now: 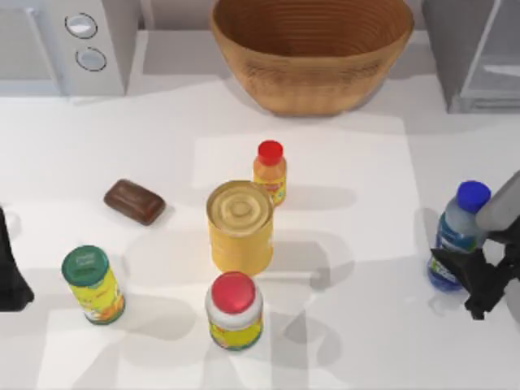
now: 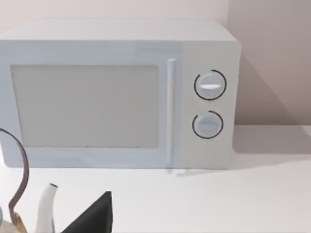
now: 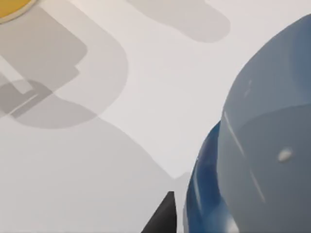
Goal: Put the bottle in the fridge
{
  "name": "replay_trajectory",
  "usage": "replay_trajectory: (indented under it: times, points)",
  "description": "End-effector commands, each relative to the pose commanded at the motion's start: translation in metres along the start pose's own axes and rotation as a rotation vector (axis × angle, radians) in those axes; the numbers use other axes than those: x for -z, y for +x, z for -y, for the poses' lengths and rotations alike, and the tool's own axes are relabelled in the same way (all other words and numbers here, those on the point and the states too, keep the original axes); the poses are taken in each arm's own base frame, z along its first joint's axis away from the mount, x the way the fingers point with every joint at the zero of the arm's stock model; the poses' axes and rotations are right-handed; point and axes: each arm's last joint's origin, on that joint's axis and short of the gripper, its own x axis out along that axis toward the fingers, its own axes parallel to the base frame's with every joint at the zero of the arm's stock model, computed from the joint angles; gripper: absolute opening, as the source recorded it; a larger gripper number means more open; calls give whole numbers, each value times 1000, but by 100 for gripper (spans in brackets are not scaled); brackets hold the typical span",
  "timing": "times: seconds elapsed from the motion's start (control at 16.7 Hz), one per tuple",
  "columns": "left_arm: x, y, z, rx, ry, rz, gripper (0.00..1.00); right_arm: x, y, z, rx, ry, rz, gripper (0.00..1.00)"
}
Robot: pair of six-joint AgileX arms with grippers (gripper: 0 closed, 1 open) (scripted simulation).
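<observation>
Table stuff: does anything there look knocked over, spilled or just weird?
Nothing stands out. The bottle stands upright near the table's right edge with the right gripper beside it. The cans, jars and small orange bottle are upright, nothing spilled. The left gripper sits at the left edge.

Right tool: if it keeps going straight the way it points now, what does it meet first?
Most likely the bottle. The right tool sits at the table's right edge, right beside the bottle's lower body, which looms close in the right wrist view. Whether they already touch is unclear.

Top view overhead, left wrist facing microwave (image 2: 116, 94), right wrist close on bottle (image 3: 257, 160)
</observation>
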Motion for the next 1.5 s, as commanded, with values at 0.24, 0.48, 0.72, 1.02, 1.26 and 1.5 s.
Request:
replay_trajectory:
  times: [0.24, 0.48, 0.72, 1.02, 1.26, 1.5]
  points:
    - [0, 0, 0, 0, 0, 0, 100, -3, -13, 14, -28, -20, 8, 1]
    - [0, 0, 0, 0, 0, 0, 100, 2, -38, 40, -67, -28, -21, 1]
    - [0, 0, 0, 0, 0, 0, 100, 0, -69, 61, -48, -19, -12, 1]
    - [0, 0, 0, 0, 0, 0, 100, 0, -86, 71, 1, 1, -1, 1]
    - [0, 0, 0, 0, 0, 0, 100, 1, -84, 70, -5, 5, -5, 1]
    - [0, 0, 0, 0, 0, 0, 100, -19, -91, 59, 49, -106, 29, 1]
